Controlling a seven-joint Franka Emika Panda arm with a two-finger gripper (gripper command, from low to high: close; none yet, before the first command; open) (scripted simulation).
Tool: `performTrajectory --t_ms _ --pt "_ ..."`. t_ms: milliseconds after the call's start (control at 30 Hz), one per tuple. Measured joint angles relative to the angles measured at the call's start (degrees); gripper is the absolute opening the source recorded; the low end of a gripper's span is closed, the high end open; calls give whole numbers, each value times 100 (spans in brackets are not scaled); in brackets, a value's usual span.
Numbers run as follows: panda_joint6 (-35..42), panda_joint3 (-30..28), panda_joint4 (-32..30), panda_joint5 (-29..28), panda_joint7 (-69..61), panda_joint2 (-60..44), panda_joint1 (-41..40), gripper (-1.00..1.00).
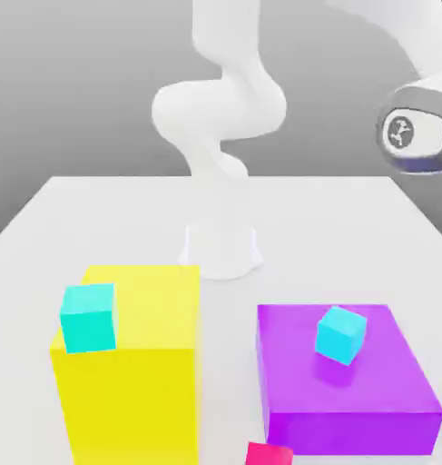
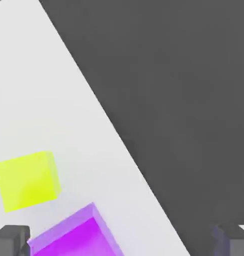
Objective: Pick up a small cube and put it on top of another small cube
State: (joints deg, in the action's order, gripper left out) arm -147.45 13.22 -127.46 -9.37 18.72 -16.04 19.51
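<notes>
Pretty clearly a simulated tabletop test scene, not a real room: a flat white table [image 1: 97,209] floats in a featureless grey void with no walls or furniture. The white arm [image 1: 220,118] is bolted mid-table, and the flat-shaded yellow block [image 1: 138,381] and purple block [image 1: 351,381] look like plain render primitives.

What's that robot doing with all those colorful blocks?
The white robot arm is getting ready to grab a small lime cube. Its gripper hangs open above the table, holding nothing. In the hand view, that cube sits on the table right beside the big purple block. One cyan cube rests on the purple block, and another cyan cube sits on the big yellow block. The lime cube hasn't been stacked yet.
</notes>
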Motion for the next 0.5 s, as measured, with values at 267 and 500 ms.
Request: performTrajectory --t_ms 267,500 --pt "-821 -163 253 -556 0 -1591 458 -100" --pt "-804 -154 249 -550 -6 -1578 453 -100"
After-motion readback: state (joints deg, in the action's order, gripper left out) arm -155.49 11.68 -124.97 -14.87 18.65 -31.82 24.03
